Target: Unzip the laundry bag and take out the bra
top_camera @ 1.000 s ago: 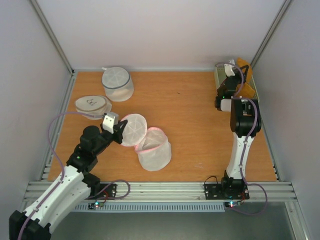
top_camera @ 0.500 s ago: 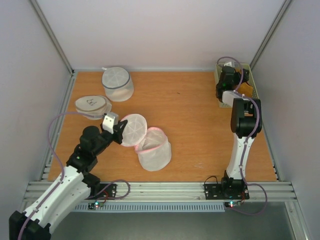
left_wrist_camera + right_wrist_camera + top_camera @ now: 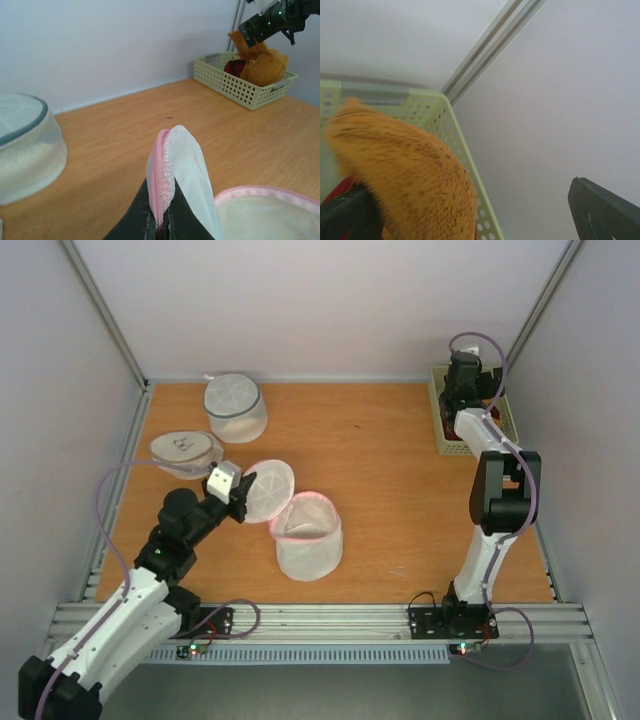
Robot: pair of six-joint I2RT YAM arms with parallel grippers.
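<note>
laundry bag point(image 3: 308, 545) lid in left fingers point(image 3: 132, 222)

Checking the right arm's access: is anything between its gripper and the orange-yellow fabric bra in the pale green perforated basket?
Nothing visible does. The open right gripper hangs directly over the orange-yellow fabric bra, which lies in the pale green perforated basket.

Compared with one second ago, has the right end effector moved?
Yes. The right end effector turned, but stayed above about the same part of the basket.
</note>
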